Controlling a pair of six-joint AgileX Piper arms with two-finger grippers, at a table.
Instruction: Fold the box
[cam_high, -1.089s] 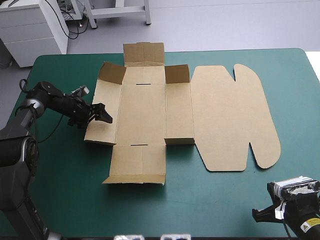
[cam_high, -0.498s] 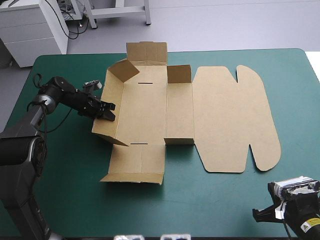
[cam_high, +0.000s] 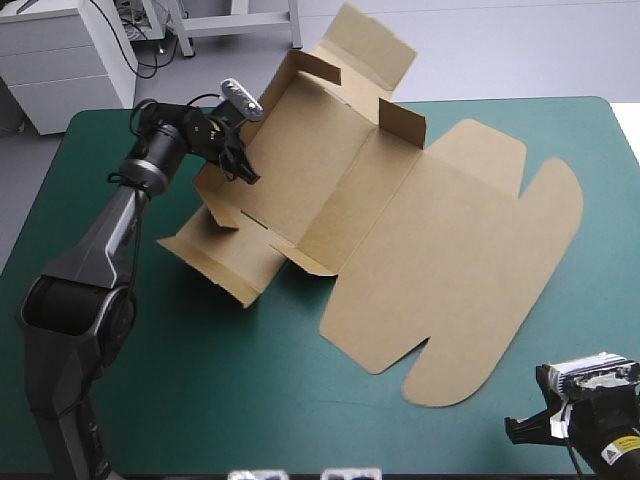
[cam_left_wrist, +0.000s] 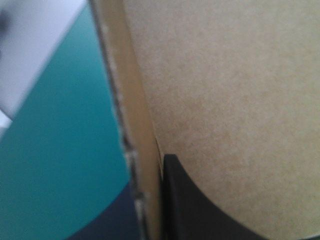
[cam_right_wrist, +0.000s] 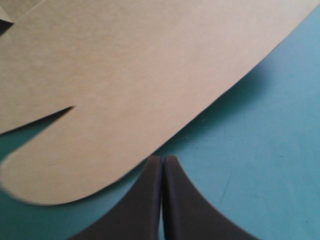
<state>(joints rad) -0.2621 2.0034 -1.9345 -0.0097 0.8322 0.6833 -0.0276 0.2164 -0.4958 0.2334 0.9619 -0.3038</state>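
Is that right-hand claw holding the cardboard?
No, the right gripper is shut on nothing, just short of the box and its rounded edge.

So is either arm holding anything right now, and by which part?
The left gripper is shut on the box, pinching its raised left side wall. The right gripper is shut and holds nothing.

Brown box (cam_high: 440, 250) on teal-green table (cam_high: 300, 410)
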